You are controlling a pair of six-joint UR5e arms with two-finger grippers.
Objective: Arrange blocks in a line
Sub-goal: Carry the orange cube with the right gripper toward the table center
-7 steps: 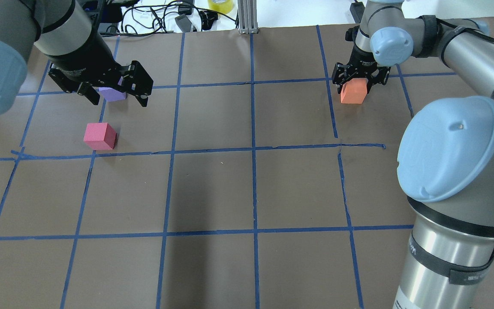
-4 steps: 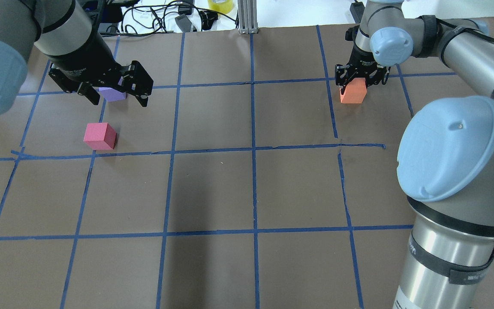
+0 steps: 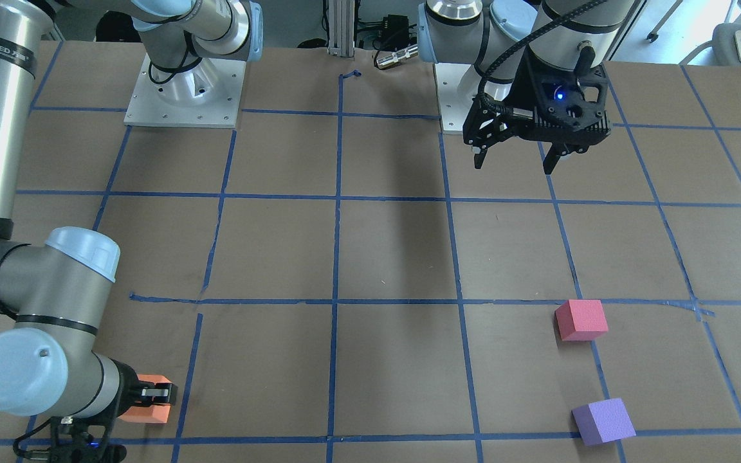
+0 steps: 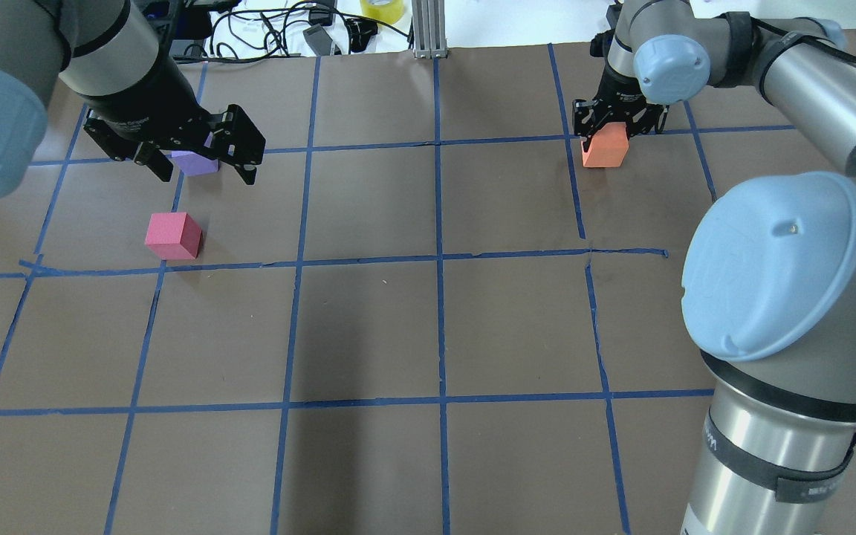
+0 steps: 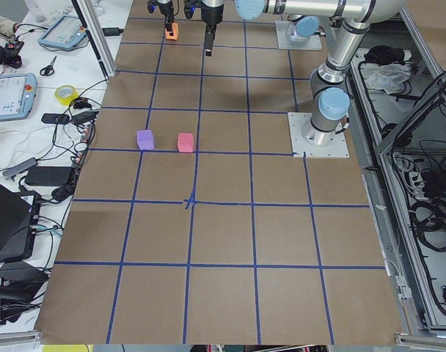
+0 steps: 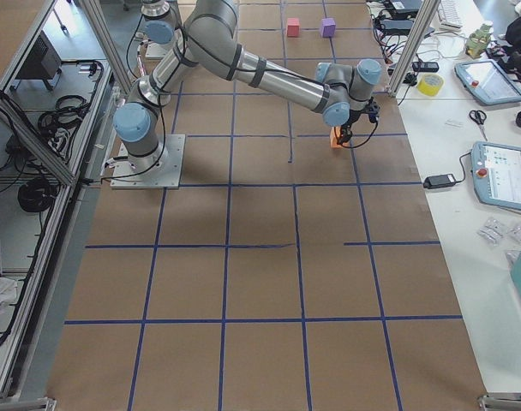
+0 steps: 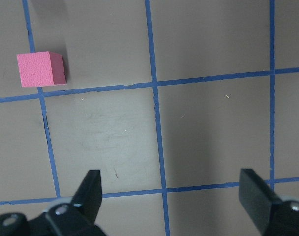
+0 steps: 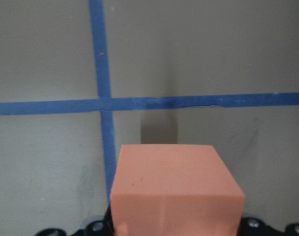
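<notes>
1. Brown paper covers the bench [image 4: 368,327], and blue tape lines [image 4: 437,223] cross it to form a grid. Cables [image 4: 264,30] lie beyond its far edge.
2. The pinkish-red block [image 4: 173,235] and the purple block [image 3: 603,421] rest on the robot's left side. They are near each other but not touching, both beside the same tape line. They read as two members of a line that lacks its third.
3. The orange block [image 4: 605,147] is well apart from them, on the robot's right toward the far edge. That is likely why it is the one being taken.
4. The right gripper [image 4: 610,128] is clamped on the orange block, with its fingers on opposite faces. In the right wrist view the block fills the lower middle, directly between the jaws. Its shadow falls ahead on the paper, so it seems lifted off the bench, though that is not certain.
5. The left gripper [image 3: 512,165] hangs high with its jaws spread wide and nothing between them, probably parked out of the way. In its wrist view the pinkish-red block sits in the upper left corner, well outside the jaws. The purple block does not show there.
</notes>
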